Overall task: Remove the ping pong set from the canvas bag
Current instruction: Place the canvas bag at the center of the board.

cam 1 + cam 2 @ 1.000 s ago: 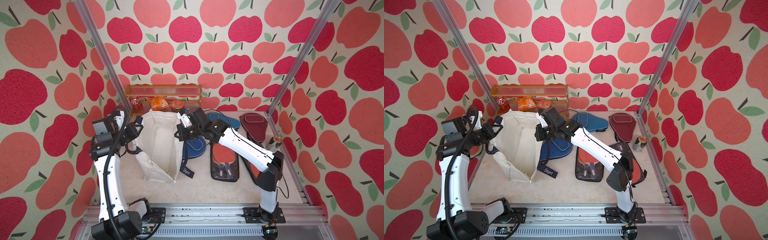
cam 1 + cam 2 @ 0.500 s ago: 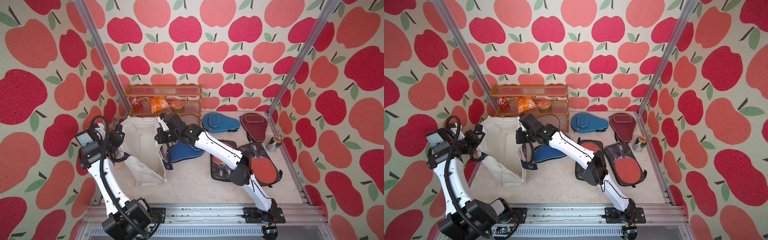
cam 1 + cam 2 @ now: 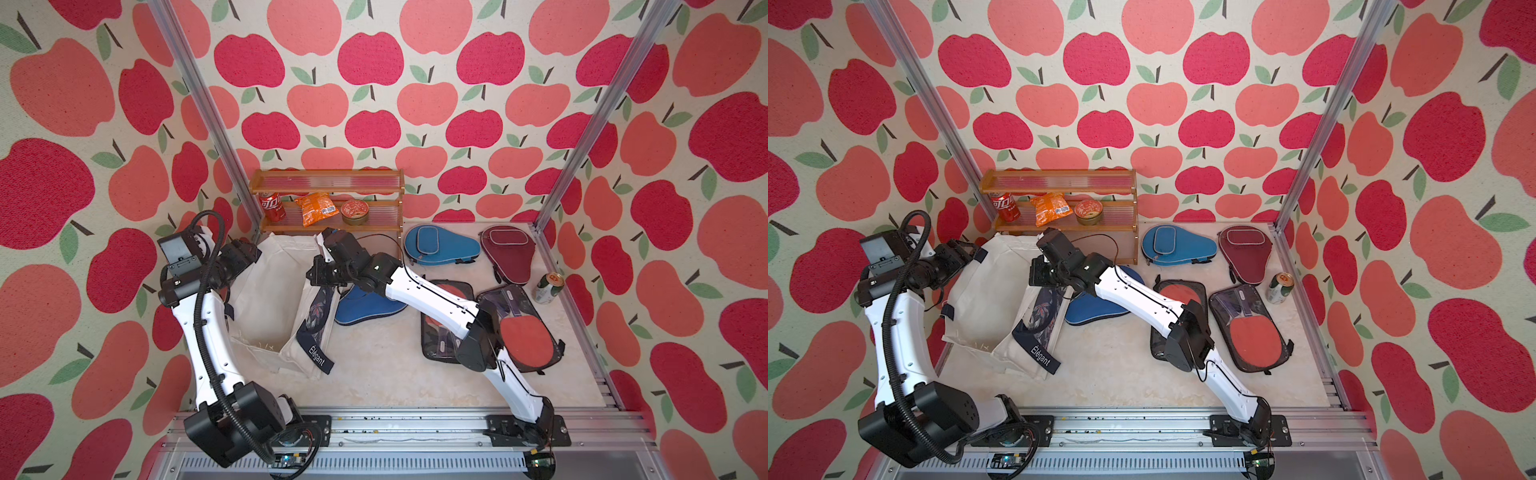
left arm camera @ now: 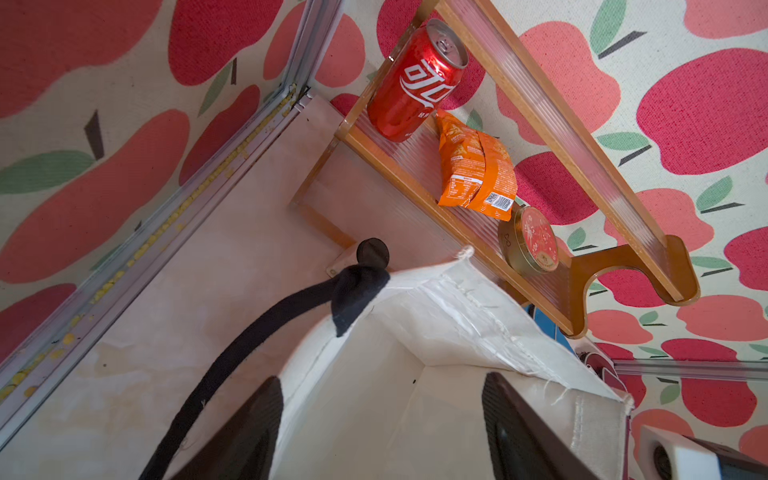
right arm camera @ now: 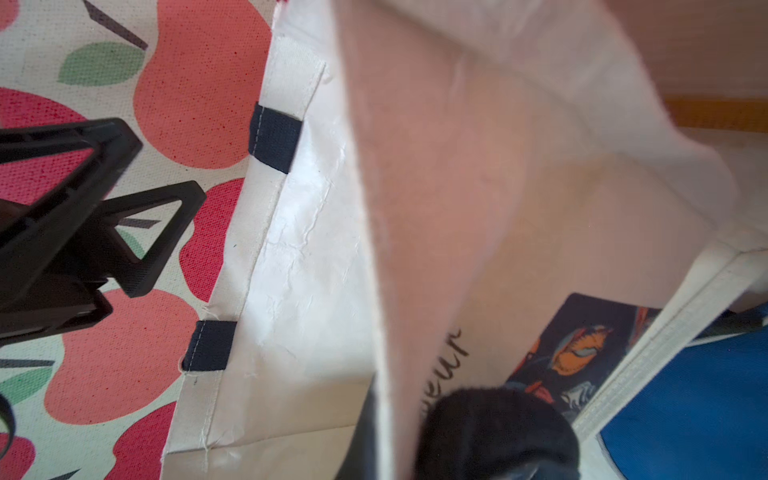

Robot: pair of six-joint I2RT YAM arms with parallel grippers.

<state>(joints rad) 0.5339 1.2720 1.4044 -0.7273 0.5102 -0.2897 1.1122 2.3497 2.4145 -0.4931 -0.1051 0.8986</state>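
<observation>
Clock face laid on the tabletop as in both top views: 12 at the back wall, 6 at the arm bases.

- bag: cream canvas; 9 o'clock; mouth open upward, only pale lining visible inside. A navy strap lettered "Élégant" hangs at its 5 o'clock corner.
- right hand: at the bag's 3 o'clock rim, fingers together, clamped on the bag wall.
- left hand: at the bag's 10 o'clock rim, fingers apart, the rim in front of them; contact cannot be told.
- ping pong sets: five, all lying on the tabletop outside the bag; which one the task means cannot be told.
  - near blue case: closed, by the centre, just beside the bag's 3 o'clock side, partly under the right arm.
  - far blue case: closed, 1 o'clock.
  - maroon case: closed, 2 o'clock, just beside the far blue case.
  - inner clear case: red paddle inside, just past centre toward 4 o'clock, partly under the right arm.
  - outer clear case: red paddle inside, 4 o'clock, just beside the inner clear case.
- shelf: wooden, two tiers, 11 o'clock against the back wall. Its lower tier holds, from 9 toward 3 o'clock, cola can, snack packet, tin.
- green can: 3 o'clock edge, near the outer clear case.
</observation>
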